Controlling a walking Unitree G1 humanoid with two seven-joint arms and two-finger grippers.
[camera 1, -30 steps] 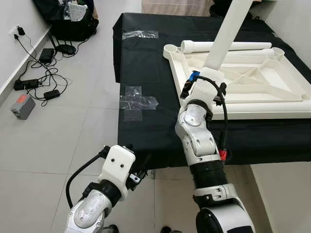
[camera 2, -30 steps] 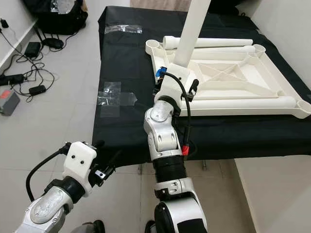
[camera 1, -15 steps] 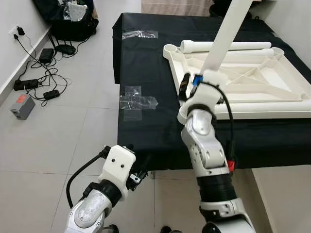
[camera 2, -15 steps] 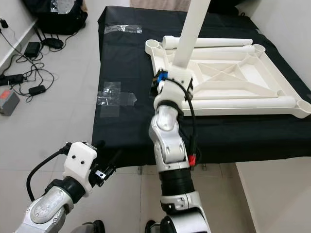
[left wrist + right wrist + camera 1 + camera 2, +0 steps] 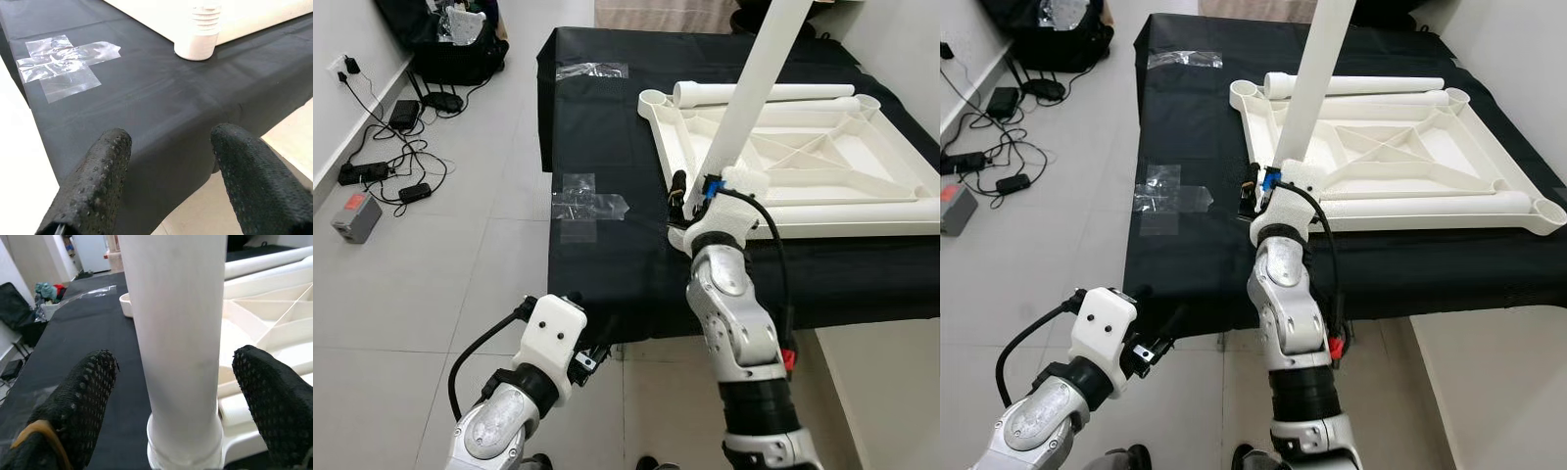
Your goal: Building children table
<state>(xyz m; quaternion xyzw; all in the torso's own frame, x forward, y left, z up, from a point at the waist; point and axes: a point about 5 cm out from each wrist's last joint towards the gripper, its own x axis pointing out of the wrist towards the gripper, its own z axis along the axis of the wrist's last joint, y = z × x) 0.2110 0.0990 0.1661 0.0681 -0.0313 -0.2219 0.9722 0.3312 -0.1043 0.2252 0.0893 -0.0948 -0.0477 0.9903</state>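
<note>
Now my right gripper (image 5: 166,382) has let go, fingers spread around the leg (image 5: 744,108), standing socketed at seven o'clock on the tabletop (image 5: 822,166).

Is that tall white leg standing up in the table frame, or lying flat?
Standing, slightly tilted. The long white plastic leg rises from the corner socket of the upturned white table frame; the right hand is open around it.

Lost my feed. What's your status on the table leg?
Right gripper open, fingers either side of upright leg, standing in tabletop corner socket. Left gripper open, idle at cloth edge.
</note>
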